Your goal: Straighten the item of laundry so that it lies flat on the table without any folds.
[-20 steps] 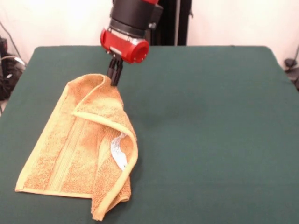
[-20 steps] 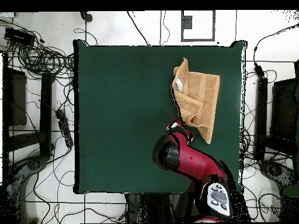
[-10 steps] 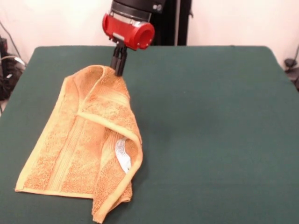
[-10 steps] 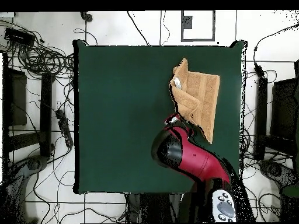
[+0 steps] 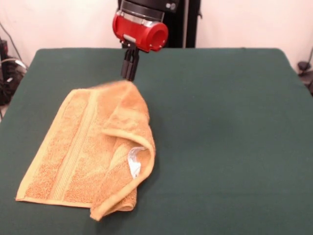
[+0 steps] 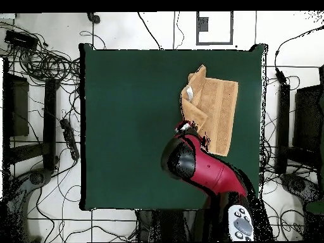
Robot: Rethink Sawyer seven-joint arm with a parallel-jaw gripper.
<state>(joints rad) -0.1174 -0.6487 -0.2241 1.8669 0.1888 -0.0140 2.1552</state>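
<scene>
Towel (image 5: 83, 147) sits by the table's (image 5: 225, 147) edge, 1 flap doubled over. Gripper (image 5: 130, 73) above its far corner; it's pinching it. I'd drag that flap outward, low.

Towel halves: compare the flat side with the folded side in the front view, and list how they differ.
The flat side of the towel lies in a single layer on the table; the folded side is doubled over on itself. The flat side shows the woven band running along it; the folded side shows the white tag. The folded side's far end sits just below the gripper; the flat side lies away from it. Both are the same orange-tan terry.
</scene>
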